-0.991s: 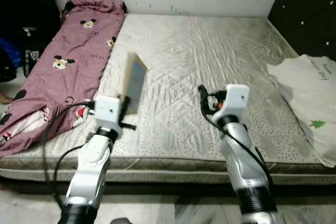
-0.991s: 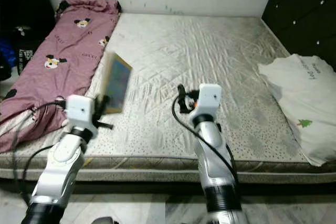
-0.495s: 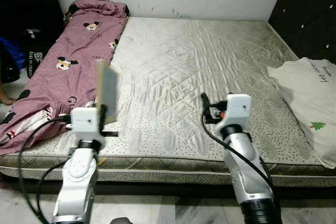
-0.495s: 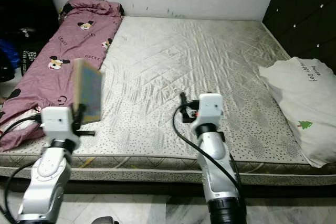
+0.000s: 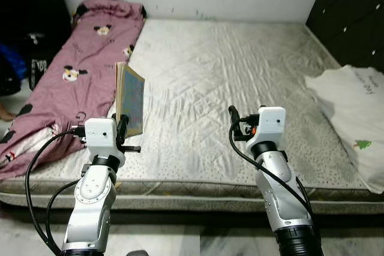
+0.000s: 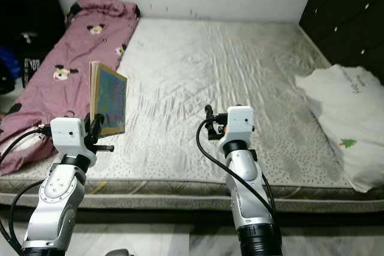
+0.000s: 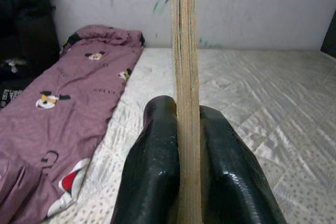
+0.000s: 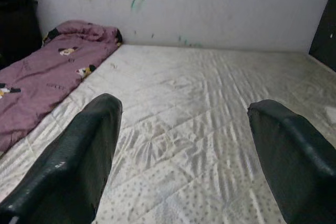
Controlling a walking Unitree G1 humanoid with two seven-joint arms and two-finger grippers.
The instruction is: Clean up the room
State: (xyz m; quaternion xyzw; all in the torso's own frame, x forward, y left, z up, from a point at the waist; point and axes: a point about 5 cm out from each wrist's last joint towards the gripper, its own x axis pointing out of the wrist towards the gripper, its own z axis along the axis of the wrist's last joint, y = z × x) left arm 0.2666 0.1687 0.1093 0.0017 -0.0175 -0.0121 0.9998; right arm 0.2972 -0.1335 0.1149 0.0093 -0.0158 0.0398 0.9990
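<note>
A thin picture book (image 5: 130, 99) stands upright above the near left part of the mattress (image 5: 240, 64), its colourful cover facing right. My left gripper (image 5: 123, 131) is shut on the book's lower edge; in the left wrist view the book (image 7: 184, 77) runs edge-on between the two black fingers (image 7: 152, 171). My right gripper (image 5: 233, 118) hovers over the near middle of the mattress, open and holding nothing; its fingers (image 8: 79, 161) stand wide apart in the right wrist view.
A pink cartoon-print blanket (image 5: 72, 82) lies along the mattress's left side. A white pillow (image 5: 354, 118) with a small green tree print rests at the right edge. Dark bags (image 5: 24, 52) sit on the floor at far left. A dark padded headboard (image 5: 354, 16) rises at right.
The left arm has swung the held book leftward and turned it, so its cover now faces right. The view shifted slightly. The right arm stays almost where it was.
</note>
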